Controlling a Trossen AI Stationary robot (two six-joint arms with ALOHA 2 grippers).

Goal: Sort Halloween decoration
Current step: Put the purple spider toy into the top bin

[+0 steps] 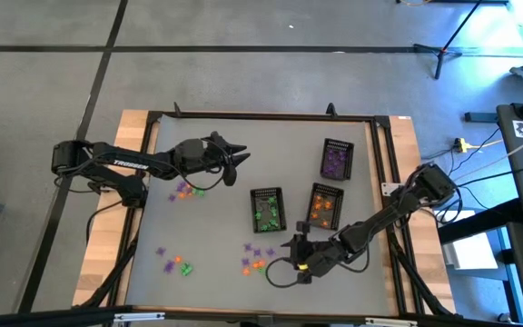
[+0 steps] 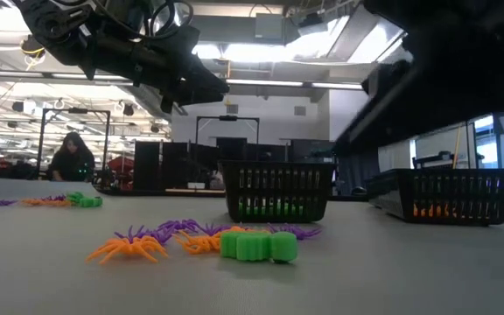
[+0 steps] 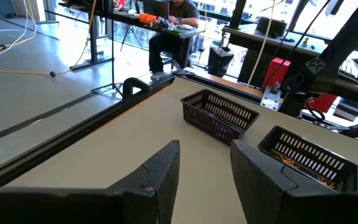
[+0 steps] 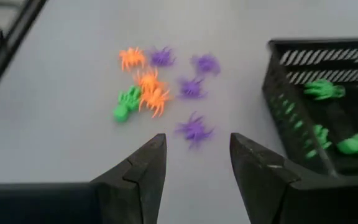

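The Halloween decorations are tiny orange, green and purple spiders and figures lying in three heaps on the table: one near the left arm [image 1: 187, 190], one by the near edge [image 1: 175, 265], and one near the right gripper [image 1: 257, 259]. In the right wrist view my right gripper [image 4: 197, 139] hangs open just short of this last heap, with a purple spider [image 4: 194, 129] straight ahead of its fingers. My left gripper [image 1: 231, 158] is open and empty, held above the table's far left part. In its wrist view the left gripper [image 3: 204, 149] points toward the baskets.
Three black mesh baskets stand right of centre: one with purple pieces [image 1: 337, 159], one with green pieces [image 1: 267, 209] and one with orange pieces [image 1: 325, 205]. The green basket's wall [image 4: 291, 112] is close beside my right gripper. A raised black frame [image 1: 261, 115] rims the table. A person sits in the room behind.
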